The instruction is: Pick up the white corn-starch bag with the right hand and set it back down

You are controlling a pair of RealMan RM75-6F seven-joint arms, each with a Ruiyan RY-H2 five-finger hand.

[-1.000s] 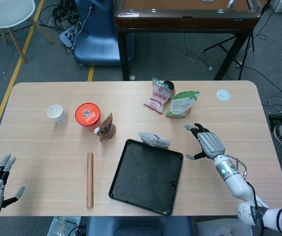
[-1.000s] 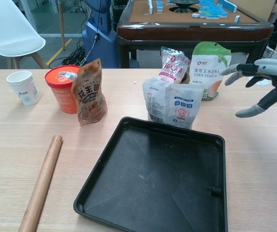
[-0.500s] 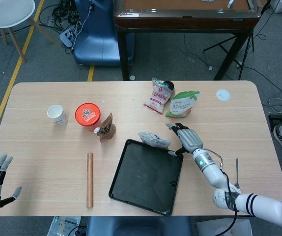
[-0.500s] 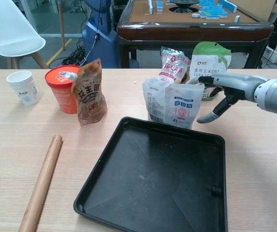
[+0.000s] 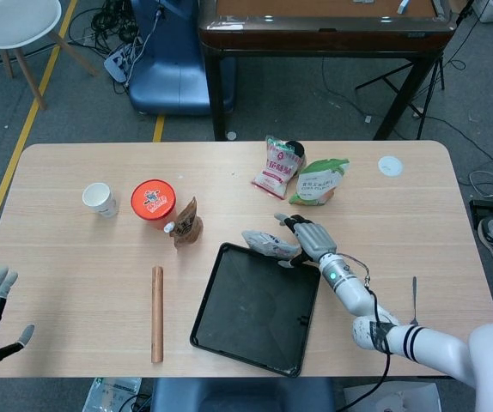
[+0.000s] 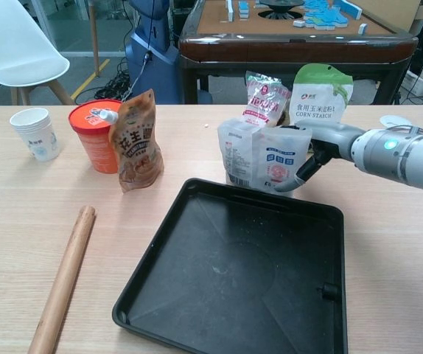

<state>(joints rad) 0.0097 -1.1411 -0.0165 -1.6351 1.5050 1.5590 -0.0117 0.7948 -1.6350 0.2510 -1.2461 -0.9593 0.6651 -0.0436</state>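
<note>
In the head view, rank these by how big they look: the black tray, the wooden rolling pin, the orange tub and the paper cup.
Largest to smallest, as they look in the head view:
1. black tray
2. wooden rolling pin, long but thin
3. orange tub
4. paper cup
The pin and tub cover similar areas, so their order is unsure.

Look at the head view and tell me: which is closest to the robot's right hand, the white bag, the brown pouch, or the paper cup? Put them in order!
From the right hand, nearest first:
1. White bag, right at the fingers, by the tray's far edge.
2. Brown pouch, further left, beside the orange tub.
3. Paper cup, farthest, way over on the left of the table.
</note>
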